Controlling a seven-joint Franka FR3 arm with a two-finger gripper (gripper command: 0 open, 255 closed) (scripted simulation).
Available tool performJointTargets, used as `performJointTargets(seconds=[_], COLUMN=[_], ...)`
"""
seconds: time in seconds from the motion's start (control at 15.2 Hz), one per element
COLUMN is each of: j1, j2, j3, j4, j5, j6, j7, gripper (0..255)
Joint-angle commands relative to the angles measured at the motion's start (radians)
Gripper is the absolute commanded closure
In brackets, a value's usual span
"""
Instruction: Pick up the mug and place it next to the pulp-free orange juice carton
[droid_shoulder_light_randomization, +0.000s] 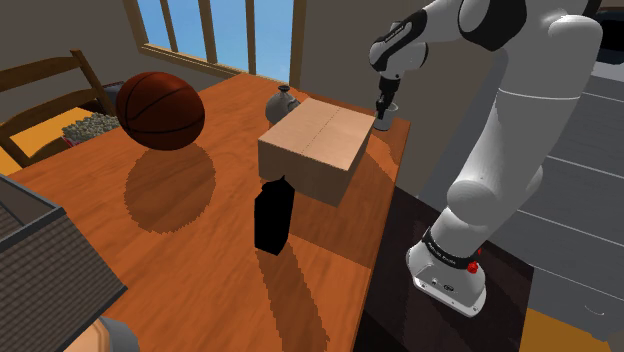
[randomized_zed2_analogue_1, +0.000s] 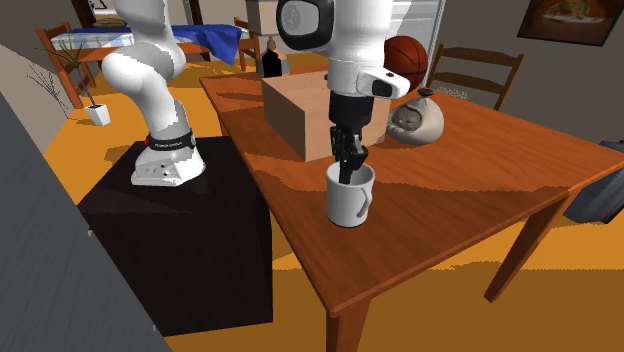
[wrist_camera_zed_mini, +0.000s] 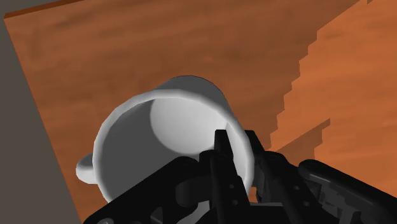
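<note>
At the worktop (randomized_zed2_analogue_1: 455, 195) edge nearest the stand (randomized_zed2_analogue_1: 180, 265), the white mug (randomized_zed2_analogue_1: 350, 196) stands upright, its handle (randomized_zed2_analogue_1: 366, 209) turned toward the second exterior view's right and its base apparently on the wooden surface. The tool (randomized_zed2_analogue_1: 346, 174) descends vertically into the mug's mouth. In the wrist view one black finger (wrist_camera_zed_mini: 222, 162) is inside the cup and the other (wrist_camera_zed_mini: 266, 167) is outside it, with the cup wall clamped between them; the tool is therefore nearly closed and grips the mug by its rim. Apart from that finger, the mug interior shows plain grey-white wall and floor. Just beside the mug, a cardboard box (droid_shoulder_light_randomization: 315, 150) sits with its top flaps closed along a centre seam; its contents cannot be seen. The carton (droid_shoulder_light_randomization: 272, 215), drawn solid black with a gabled top, stands upright on the opposite side of the box, well apart from the mug. A small greyish tied sack stands near the box's far corner, and a dark orange basketball (droid_shoulder_light_randomization: 160, 110) rests further along the worktop. Beside the ball in the shoulder view, a chair's seat is covered in speckled grey-green material of a kind that cannot be told.
</note>
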Motion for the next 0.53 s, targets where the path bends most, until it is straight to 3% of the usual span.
performJointTargets(seconds=[0.0,0.46], j1=[0.0,0.006], j2=[0.0,-0.036], j3=[0.0,-0.005], j4=[0.0,0.028], j5=[0.0,-0.019], j6=[0.0,-0.06], j7=[0.0,0.009], gripper=[255,255])
